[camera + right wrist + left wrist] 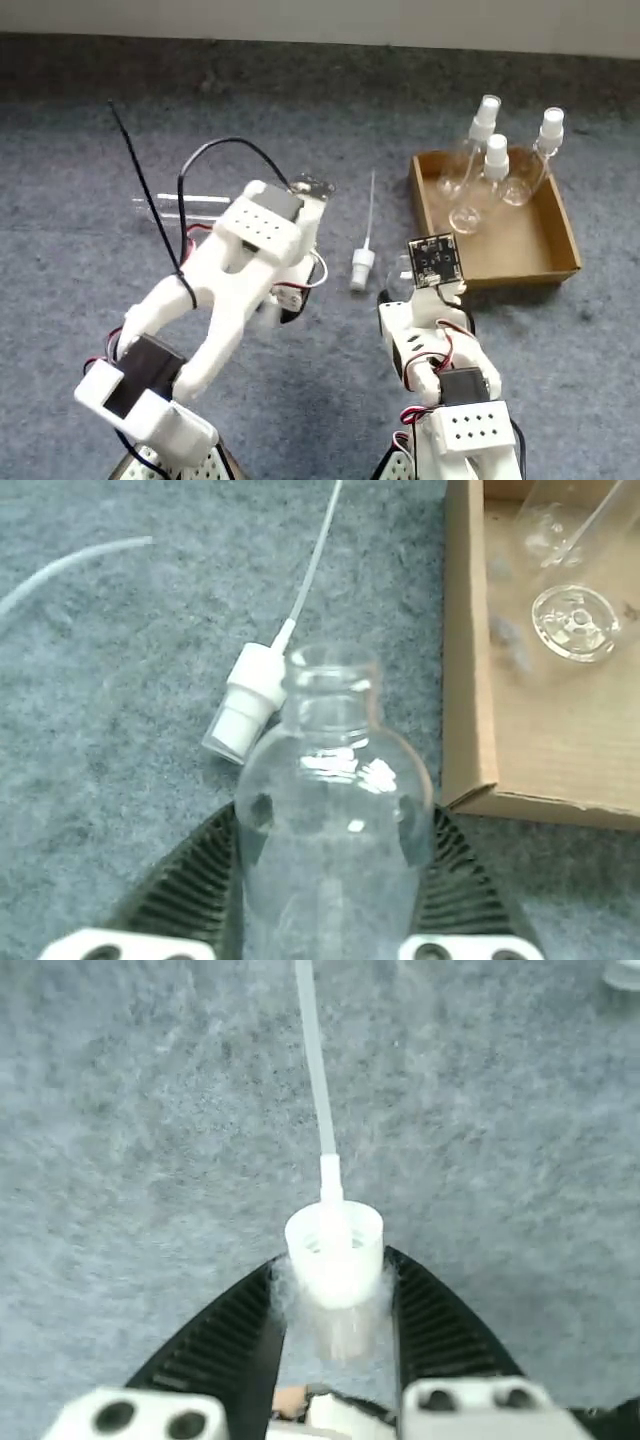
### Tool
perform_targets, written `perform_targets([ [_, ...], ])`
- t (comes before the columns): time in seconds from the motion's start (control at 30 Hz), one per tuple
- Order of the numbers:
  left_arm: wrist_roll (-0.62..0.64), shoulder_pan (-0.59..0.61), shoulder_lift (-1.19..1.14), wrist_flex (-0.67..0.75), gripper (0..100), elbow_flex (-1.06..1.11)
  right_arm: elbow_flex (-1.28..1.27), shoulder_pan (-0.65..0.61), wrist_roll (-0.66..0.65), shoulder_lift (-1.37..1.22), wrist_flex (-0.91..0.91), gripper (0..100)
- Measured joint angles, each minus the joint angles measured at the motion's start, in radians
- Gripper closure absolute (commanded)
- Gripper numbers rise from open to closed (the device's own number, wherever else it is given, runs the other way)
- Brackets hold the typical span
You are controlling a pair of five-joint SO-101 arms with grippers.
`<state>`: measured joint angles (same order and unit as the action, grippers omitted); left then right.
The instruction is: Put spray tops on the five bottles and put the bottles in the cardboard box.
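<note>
My left gripper (335,1260) is shut on a white spray top (333,1250), whose thin tube (312,1060) points away over the carpet. A clear, uncapped bottle (335,810) with its neck pointing away is held in my right gripper (335,815), just in front of the cardboard box (560,255). Another spray top (362,265) lies loose on the carpet between the two arms, left of the held bottle's neck (245,705). Three capped bottles (490,190) lie in the box, tops toward its far wall.
The near wall of the box (465,680) stands close beside the held bottle. A clear slender object (180,205) lies on the grey carpet left of the left arm (240,280). Black cables (140,180) loop around that arm.
</note>
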<state>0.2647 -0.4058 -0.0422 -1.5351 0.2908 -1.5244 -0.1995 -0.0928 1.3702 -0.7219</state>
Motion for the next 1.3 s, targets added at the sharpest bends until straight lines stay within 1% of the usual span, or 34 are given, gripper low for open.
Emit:
perform_targets([
  [0.07,-0.187,0.052,0.0,-0.077,100,-0.066,0.0,0.0,0.0,0.0,0.0,90.2],
  [0.13,-0.348,0.109,0.0,-0.127,100,-0.114,0.0,0.0,0.0,0.0,0.0,90.2],
  [0.23,-0.534,0.192,0.0,-0.157,100,-0.138,0.0,0.0,0.0,0.0,0.0,90.2],
  [0.43,-0.829,0.336,0.0,-0.16,100,-0.141,0.0,0.0,0.0,0.0,0.0,90.2],
  [0.6,-1.152,0.454,0.0,-0.163,100,-0.138,0.0,0.0,0.0,0.0,0.0,90.2],
  [0.7,-1.352,0.474,0.0,-0.155,100,-0.086,0.0,0.0,0.0,0.0,0.0,90.2],
  [0.77,-1.479,0.47,0.0,-0.112,100,-0.032,0.0,0.0,0.0,0.0,0.0,90.2],
  [0.83,-1.579,0.468,0.0,-0.054,100,0.012,0.0,0.0,0.0,0.0,0.0,90.2],
  [0.9,-1.61,0.47,0.0,0.014,100,0.043,0.0,0.0,0.0,0.0,0.0,90.2],
  [1.03,-1.616,0.471,0.0,0.135,98,0.087,0.0,0.0,0.0,0.0,0.0,90.2],
  [1.17,-1.616,0.471,0.0,0.178,88,0.104,0.0,0.0,0.0,0.0,0.0,90.2],
  [1.3,-1.617,0.471,0.0,0.183,88,0.104,0.0,0.0,0.0,0.0,0.0,90.2],
])
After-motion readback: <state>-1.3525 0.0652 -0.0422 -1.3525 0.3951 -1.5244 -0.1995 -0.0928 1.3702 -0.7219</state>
